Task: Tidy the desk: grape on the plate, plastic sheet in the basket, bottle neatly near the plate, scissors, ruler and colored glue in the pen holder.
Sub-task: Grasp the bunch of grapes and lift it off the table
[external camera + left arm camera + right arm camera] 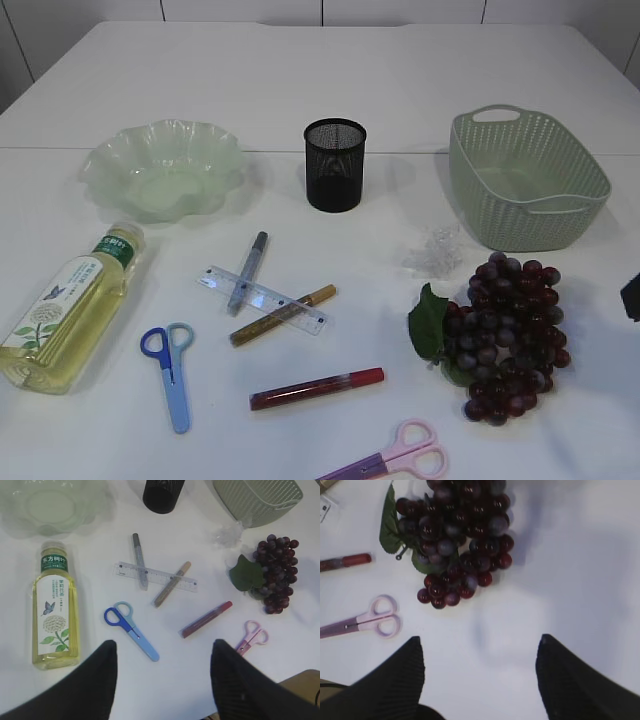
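The pink scissors (395, 458) sit closest to the camera, right at the front edge of the table (300, 60), partly cut off in the exterior view.

The left gripper (162, 680) hangs high over the front of the table with its fingers part open and nothing between them. The right gripper (480, 680) is wide open and empty, hovering just in front of the grape (455, 545).

Going outward: blue scissors (131, 629) and red glue (206, 619) lie flat and loose near the front. The ruler (155, 576) lies across the top of the silver glue (139, 560) and gold glue (171, 583), so I'd guess that pile needs untangling. The bottle (68, 305) lies on its side near the left edge, cap toward the plate (165, 170).

The pen holder (335, 165) stands mid-table and the basket (525, 180) toward the right edge, with the plastic sheet (434, 250) crumpled just beside it. There's plenty of bare surface at the back.
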